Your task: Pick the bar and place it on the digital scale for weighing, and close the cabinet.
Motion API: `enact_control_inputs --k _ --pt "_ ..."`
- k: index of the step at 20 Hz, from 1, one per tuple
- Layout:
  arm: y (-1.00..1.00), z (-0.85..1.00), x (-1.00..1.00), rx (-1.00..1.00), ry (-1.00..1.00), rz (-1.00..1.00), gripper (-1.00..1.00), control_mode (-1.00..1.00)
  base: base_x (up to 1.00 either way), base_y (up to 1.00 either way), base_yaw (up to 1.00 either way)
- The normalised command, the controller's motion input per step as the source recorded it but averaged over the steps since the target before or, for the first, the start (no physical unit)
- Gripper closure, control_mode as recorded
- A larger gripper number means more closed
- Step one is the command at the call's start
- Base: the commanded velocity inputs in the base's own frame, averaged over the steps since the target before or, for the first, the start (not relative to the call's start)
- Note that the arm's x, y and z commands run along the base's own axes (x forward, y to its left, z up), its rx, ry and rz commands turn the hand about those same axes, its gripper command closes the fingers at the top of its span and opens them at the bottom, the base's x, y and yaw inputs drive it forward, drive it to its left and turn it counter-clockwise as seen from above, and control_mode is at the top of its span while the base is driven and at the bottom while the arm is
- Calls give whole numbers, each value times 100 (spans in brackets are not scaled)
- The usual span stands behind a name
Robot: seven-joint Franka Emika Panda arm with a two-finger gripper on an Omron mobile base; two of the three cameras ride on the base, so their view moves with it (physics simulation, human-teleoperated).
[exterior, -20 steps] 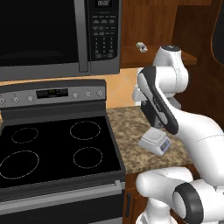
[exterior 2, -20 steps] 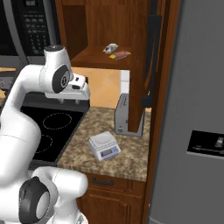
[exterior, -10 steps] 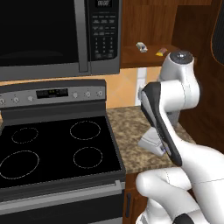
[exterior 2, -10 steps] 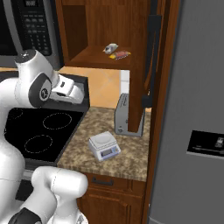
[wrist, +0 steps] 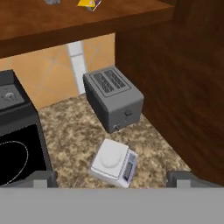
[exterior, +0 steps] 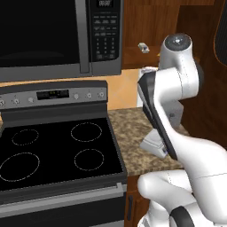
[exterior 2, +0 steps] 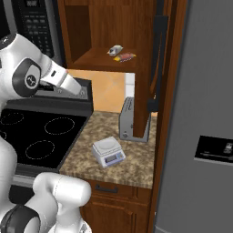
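Note:
The orange-red bar point(exterior 2: 125, 57) lies on the shelf of the open cabinet point(exterior 2: 98, 59), next to a tiny white-grey object point(exterior 2: 115, 49). In the hand view the bar point(wrist: 89, 3) peeks in at the top edge. The light-grey digital scale point(exterior 2: 108, 151) sits on the speckled counter with nothing on its plate; it is also seen from above point(wrist: 114, 162) and behind the arm point(exterior: 153, 144). The cabinet door point(exterior 2: 157, 63) stands open, edge-on, with its dark handle. My gripper point(wrist: 113, 178) is open and empty, high over the scale, its fingertips point(wrist: 43, 177) wide apart.
A grey toaster point(exterior 2: 129, 119) stands behind the scale against the wall. The black stove point(exterior: 53, 150) and the microwave point(exterior: 57, 35) lie to the left. A grey fridge point(exterior 2: 200, 136) closes off the right side, beyond the open door.
The arm has swung: its elbow moved away from the cabinet and the shoulder link turned left. The bar, scale and door have not moved.

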Motion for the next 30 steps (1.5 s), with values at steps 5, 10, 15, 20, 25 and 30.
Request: enact_control_inputs --k 5,10,15,20,25,30 --pt "-33 22 7 7 -13 -10 -100 -100 0 0 0" --pt "-33 16 25 3 -17 -8 -100 -100 0 0 0" --pt "-33 22 37 1 -13 -8 -100 -100 0 0 0" --pt "-22 31 40 1 0 -3 -100 -100 0 0 0" --pt "-1 4 42 0 10 0 -100 -100 0 0 0" --pt "-5 0 38 0 4 1 -100 -100 0 0 0"
